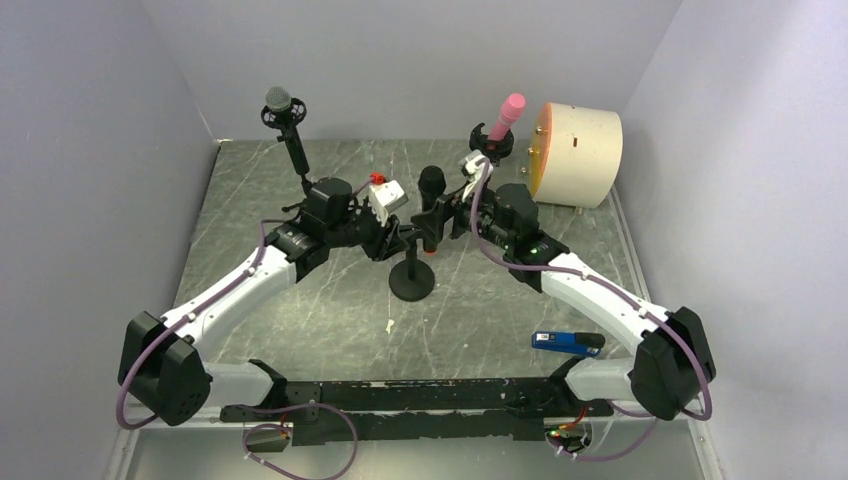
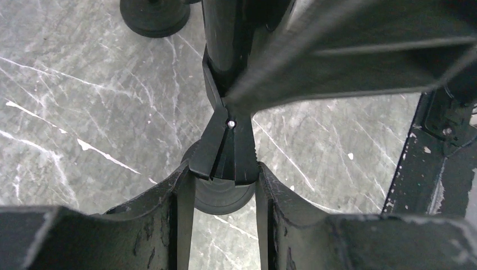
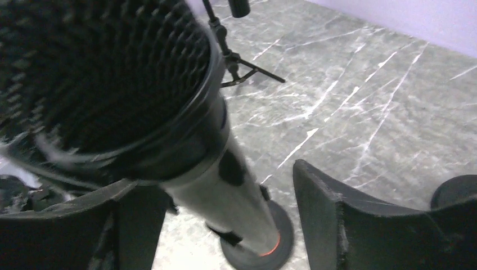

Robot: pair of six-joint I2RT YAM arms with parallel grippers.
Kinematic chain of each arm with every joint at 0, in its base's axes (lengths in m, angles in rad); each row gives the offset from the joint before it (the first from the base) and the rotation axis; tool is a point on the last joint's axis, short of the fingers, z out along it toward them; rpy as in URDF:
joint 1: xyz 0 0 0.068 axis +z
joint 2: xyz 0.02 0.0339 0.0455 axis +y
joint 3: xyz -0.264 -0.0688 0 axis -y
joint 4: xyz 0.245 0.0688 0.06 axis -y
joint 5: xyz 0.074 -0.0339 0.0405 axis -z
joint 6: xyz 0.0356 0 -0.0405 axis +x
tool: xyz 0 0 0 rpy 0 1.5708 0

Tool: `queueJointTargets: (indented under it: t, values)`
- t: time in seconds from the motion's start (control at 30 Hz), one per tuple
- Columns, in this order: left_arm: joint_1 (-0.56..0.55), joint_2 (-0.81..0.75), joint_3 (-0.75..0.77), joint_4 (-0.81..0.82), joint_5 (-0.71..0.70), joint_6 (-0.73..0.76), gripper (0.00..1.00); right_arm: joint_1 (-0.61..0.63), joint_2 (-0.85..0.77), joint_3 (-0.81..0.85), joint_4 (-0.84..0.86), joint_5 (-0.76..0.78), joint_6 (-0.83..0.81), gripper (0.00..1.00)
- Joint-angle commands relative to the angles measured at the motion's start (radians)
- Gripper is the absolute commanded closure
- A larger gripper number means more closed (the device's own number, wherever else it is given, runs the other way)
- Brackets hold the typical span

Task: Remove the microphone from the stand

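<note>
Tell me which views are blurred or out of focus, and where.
Right wrist: the microphone, close to the lens, is smeared, the table behind sharp. Left wrist: a grey shape at upper right is out of focus, the stand clip crisp. Top external: sharp, evenly lit.

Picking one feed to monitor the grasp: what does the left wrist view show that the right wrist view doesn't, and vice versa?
Left wrist only: the left pincer clamped on the stand clip. Right wrist only: the microphone's mesh head, with the right pincer open either side of its body. Both: the stand's round base and the marble table.
</note>
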Motion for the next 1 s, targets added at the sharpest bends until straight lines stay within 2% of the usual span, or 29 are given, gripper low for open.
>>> queueJointTargets:
  t: [0.0,0.17,0.23,0.4,0.53,0.57,0.77,0.97]
  values:
    - [-0.006,-0.063,0.012,-0.04,0.091,-0.029,0.97,0.03,0.028,0.067,0.101,0.078,-0.107,0.3]
    - [-0.006,-0.098,0.015,-0.088,0.101,-0.051,0.95,0.084,0.017,0.085,0.04,0.111,-0.184,0.64]
    - [-0.006,-0.127,-0.002,-0.082,0.084,-0.079,0.83,0.11,-0.009,0.06,0.048,0.13,-0.193,0.74]
    - [-0.005,-0.193,-0.06,-0.045,0.058,-0.141,0.36,0.18,-0.049,0.009,0.051,0.207,-0.205,0.76]
    - [-0.006,-0.222,-0.052,-0.11,0.061,-0.126,0.19,0.209,-0.045,0.003,0.02,0.253,-0.196,0.78]
    - [-0.006,-0.227,-0.044,-0.138,0.062,-0.121,0.16,0.215,-0.045,-0.002,0.02,0.258,-0.195,0.79]
    - [-0.006,-0.254,-0.02,-0.258,0.092,-0.034,0.19,0.237,-0.049,-0.016,0.029,0.271,-0.168,0.79]
    - [-0.005,-0.257,-0.032,-0.218,0.103,0.035,0.27,0.241,-0.046,-0.012,0.031,0.272,-0.144,0.79]
